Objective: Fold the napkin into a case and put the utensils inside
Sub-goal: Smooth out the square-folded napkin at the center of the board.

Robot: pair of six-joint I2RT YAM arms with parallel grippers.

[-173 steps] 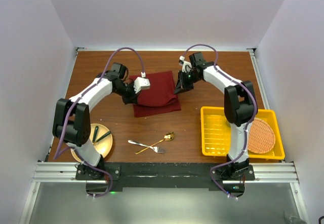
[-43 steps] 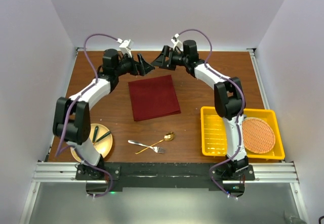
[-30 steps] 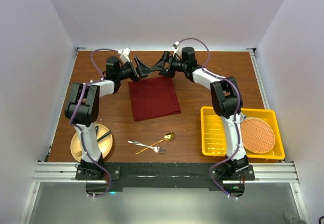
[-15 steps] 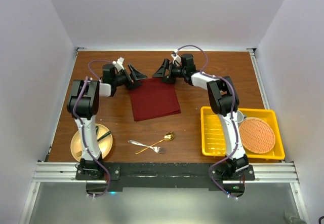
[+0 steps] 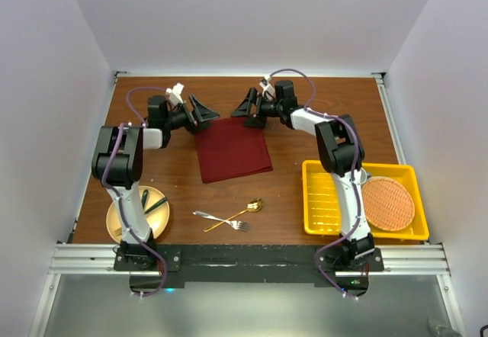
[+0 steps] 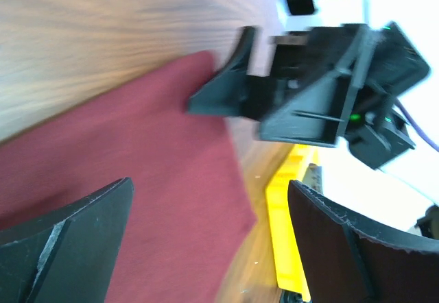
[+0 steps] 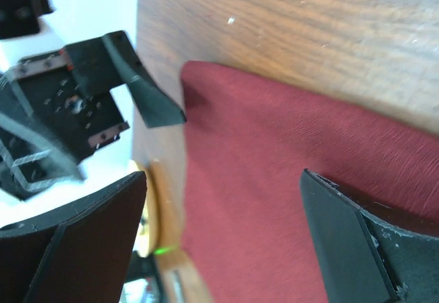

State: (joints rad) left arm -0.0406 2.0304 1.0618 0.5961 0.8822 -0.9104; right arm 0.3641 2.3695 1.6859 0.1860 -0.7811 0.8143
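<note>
The maroon napkin point(image 5: 232, 149) lies flat on the table as a rough square; no narrow case is in view. My left gripper point(image 5: 202, 113) hovers open at its far left corner, and the cloth point(image 6: 137, 173) shows between its jaws point(image 6: 209, 186). At the far right corner, my right gripper point(image 5: 245, 111) is open too, with cloth point(image 7: 274, 179) under its jaws point(image 7: 225, 176). Both grippers face each other and hold nothing. The utensils lie crossed near the front: a silver fork point(image 5: 212, 217) and a gold spoon point(image 5: 242, 210).
A yellow tray point(image 5: 328, 200) at the right holds a round orange woven mat point(image 5: 387, 202). A gold plate point(image 5: 126, 219) at the front left carries green-handled cutlery point(image 5: 150, 203). The back wall stands just behind both grippers.
Both grippers have moved to the napkin's far corners. The left arm's forearm has swung out to the left. The napkin, fork and spoon have not moved.
</note>
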